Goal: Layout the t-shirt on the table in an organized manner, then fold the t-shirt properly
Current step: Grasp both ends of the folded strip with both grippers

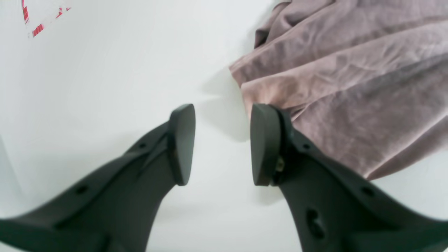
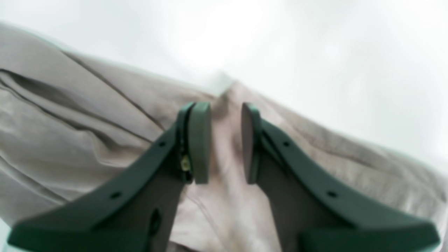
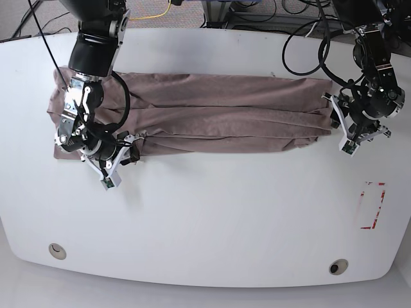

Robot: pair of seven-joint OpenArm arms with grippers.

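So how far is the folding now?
The shirt lies stretched across the table in a long, wrinkled band, not yet flat. The right gripper, jaws apart, straddles a fabric ridge; the left gripper is open at the shirt's end. Smoothing and every fold remain.

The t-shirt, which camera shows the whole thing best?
The base view: the t-shirt lies stretched across the table, both ends visible. The left wrist view shows only one wrinkled edge by the open left gripper; the right wrist view is a blurred close-up.

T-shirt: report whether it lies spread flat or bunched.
Bunched. The t-shirt lies on the table as a long horizontal band with lengthwise folds and wrinkles; no sleeves or neckline are distinguishable.
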